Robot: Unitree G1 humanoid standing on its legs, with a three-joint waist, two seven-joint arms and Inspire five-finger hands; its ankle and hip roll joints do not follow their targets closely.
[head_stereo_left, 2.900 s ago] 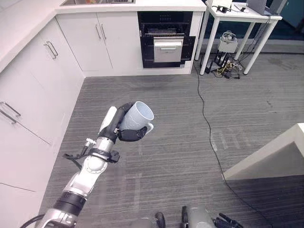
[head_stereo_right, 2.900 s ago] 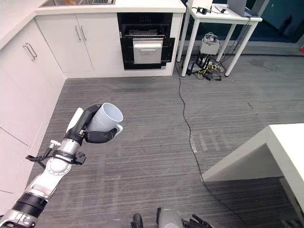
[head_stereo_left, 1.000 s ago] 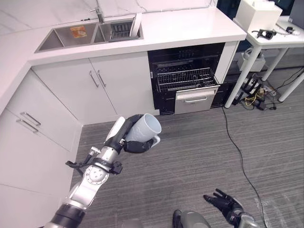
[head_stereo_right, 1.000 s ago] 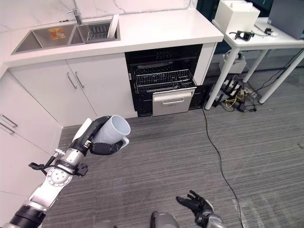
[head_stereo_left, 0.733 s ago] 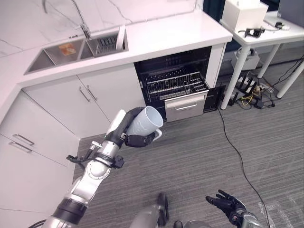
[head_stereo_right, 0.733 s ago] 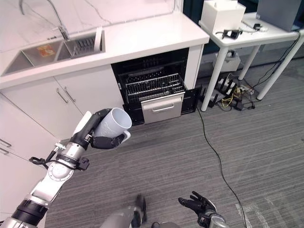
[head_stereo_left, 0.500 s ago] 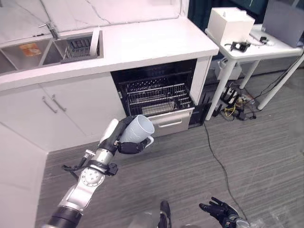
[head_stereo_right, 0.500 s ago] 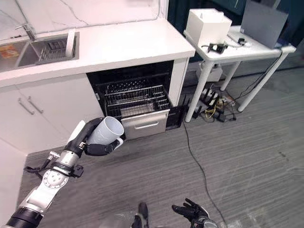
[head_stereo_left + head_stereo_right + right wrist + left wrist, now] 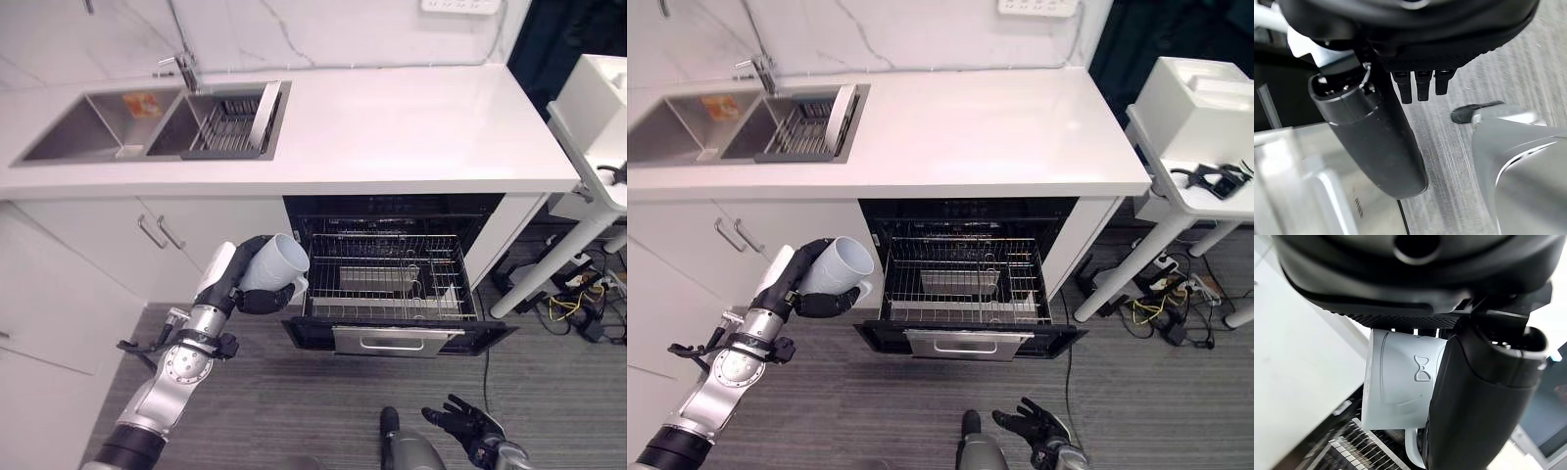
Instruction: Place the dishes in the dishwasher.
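Left eye view: A white countertop (image 9: 392,117) runs along a marble-patterned wall, with a double sink (image 9: 147,122) at its left end and a plate (image 9: 265,116) standing on edge in the sink's right basin. Below the countertop's middle the dishwasher (image 9: 392,284) stands open, its wire rack (image 9: 387,279) pulled out over grey striped flooring. The rack looks almost bare. The left hand (image 9: 240,284) is curled round a white mug (image 9: 274,266), holding it in the air just beside the rack's left edge, mouth tilted toward the rack. The right hand (image 9: 460,423) hangs well above the floor, fingers spread and holding nothing.

Right eye view: The same layout, with a white side table (image 9: 1200,196) off the countertop's right end.

Left wrist view: Fingers and thumb clamp the mug's wall; its handle points toward the rack wires beyond.

Right wrist view: Fingers straight, floor beyond.

Status: The mug is not yet loaded. Judged remaining: set the mug in the rack, then fetch the plate.
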